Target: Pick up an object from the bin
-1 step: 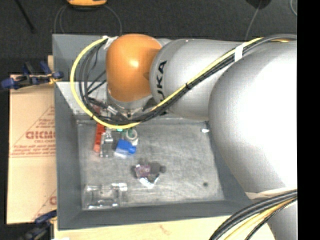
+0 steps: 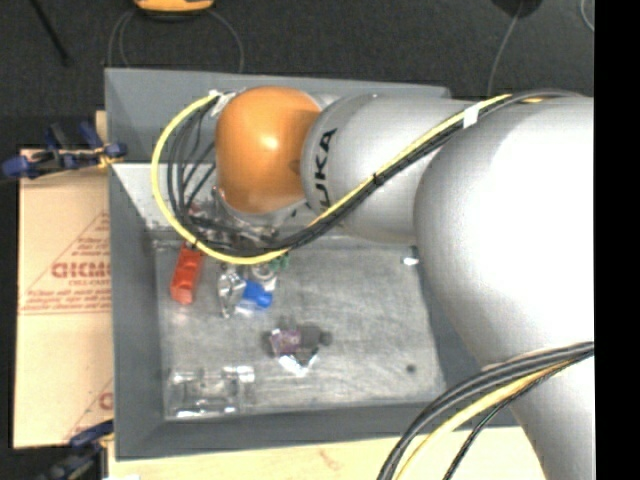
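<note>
Sitting over the upper left of the bin [image 2: 135,298] floor, the end effector [image 2: 238,240] is tucked under the orange cover [image 2: 262,148]. Can't tell whether it's apart or together, and nothing shows clamped in it.

Nearest things:
- a red block [image 2: 185,275], just left and below;
- a blue-capped shiny piece [image 2: 252,294], directly below;
- a green bit [image 2: 277,263], at the cover's lower edge.

My read is that the blue-capped shiny piece is the likely pick, since it's closest under the end effector. To do it well, centre over it and come straight down. Stay off the red block beside it and the bin's left wall nearby. The shiny part looks slippery, so go for the blue cap.

Elsewhere there's a dark lump [image 2: 296,342] mid-floor and clear plastic pieces [image 2: 210,383] at lower left. Both are well apart and not in the way. The cables [image 2: 175,183] looping round the orange cover run close to the back wall, so watch for a snag.
</note>
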Controlling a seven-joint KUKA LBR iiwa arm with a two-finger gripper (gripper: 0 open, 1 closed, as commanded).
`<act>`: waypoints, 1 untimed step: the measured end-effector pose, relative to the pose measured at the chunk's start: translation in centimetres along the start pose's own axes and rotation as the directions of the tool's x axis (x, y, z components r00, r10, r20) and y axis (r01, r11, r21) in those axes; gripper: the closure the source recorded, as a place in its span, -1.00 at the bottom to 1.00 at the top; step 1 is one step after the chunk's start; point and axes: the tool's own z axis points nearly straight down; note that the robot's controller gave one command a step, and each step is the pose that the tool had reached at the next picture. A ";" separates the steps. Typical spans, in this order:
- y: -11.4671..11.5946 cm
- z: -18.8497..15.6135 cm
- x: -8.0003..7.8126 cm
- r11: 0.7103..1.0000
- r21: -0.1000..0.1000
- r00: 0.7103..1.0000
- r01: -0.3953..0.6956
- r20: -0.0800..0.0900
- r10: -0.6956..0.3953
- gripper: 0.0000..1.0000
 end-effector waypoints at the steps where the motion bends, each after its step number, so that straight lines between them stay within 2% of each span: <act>1: 0.8 0.6 -0.8 0.974 -0.001 0.974 0.225 0.004 -0.225 -1.00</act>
